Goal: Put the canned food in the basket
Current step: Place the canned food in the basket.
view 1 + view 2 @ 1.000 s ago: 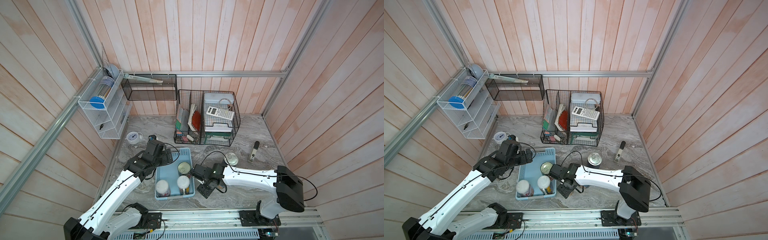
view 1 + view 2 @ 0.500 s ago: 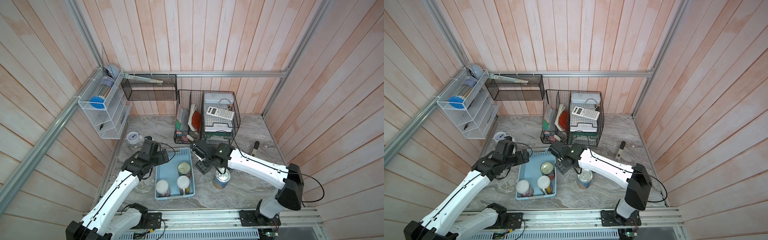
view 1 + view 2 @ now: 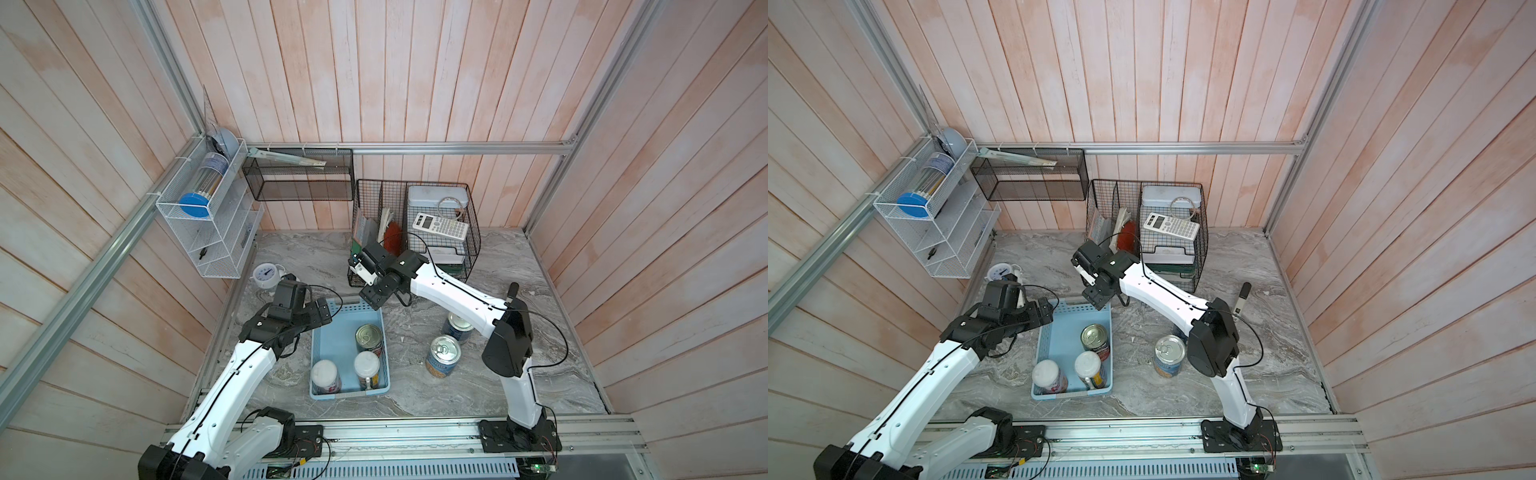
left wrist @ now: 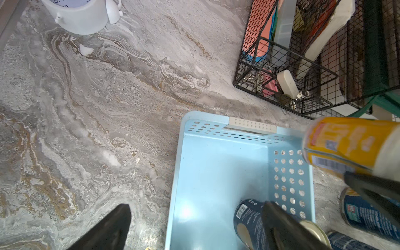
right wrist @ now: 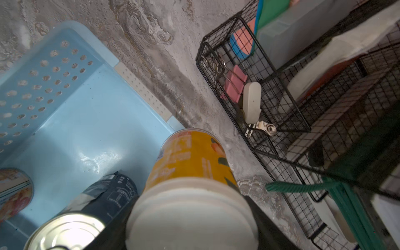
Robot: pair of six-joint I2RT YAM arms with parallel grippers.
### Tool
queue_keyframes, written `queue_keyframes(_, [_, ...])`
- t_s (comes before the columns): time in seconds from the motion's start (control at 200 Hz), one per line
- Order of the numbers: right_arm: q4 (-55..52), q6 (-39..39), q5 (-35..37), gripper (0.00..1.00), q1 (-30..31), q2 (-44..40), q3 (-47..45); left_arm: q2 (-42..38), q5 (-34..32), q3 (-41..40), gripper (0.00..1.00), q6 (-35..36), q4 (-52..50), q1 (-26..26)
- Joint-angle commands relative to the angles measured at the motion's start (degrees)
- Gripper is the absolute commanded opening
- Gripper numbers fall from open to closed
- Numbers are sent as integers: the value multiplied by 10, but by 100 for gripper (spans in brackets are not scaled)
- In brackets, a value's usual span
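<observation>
My right gripper clamps a yellow-labelled jar at its white lid, above the far corner of the light blue basket; my left gripper gapes wide, empty, beside it.

Basket, three cans inside, two beside, jar aloft
</observation>
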Motion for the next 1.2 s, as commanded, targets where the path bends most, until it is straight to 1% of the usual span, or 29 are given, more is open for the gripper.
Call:
queue_keyframes(0.0, [-38,-26,-25,59,-2,23,51,2,16,-13,100,13,16,6])
queue_keyframes(0.165, [-62,-34,-39,59,-3,39,55,3,22,-16,100,14,19,11])
queue_keyframes(0.325, [-57,-35,-55,59,-3,29,35,3,25,-21,100,15,24,13])
queue_keyframes(0.465, [-68,-37,-72,60,-2,46,42,3,26,-22,100,16,26,14])
queue_keyframes(0.71, [-76,-44,-77,65,-3,70,45,4,31,-23,100,17,28,14])
queue_keyframes(0.82, [-80,-45,-78,66,-3,82,53,5,32,-24,100,18,29,14])
queue_keyframes(0.96, [-93,-48,-96,66,-2,97,70,5,35,-25,100,19,30,14])
queue_keyframes(1.195, [-99,-42,-96,66,-1,78,61,7,35,-24,100,20,30,14])
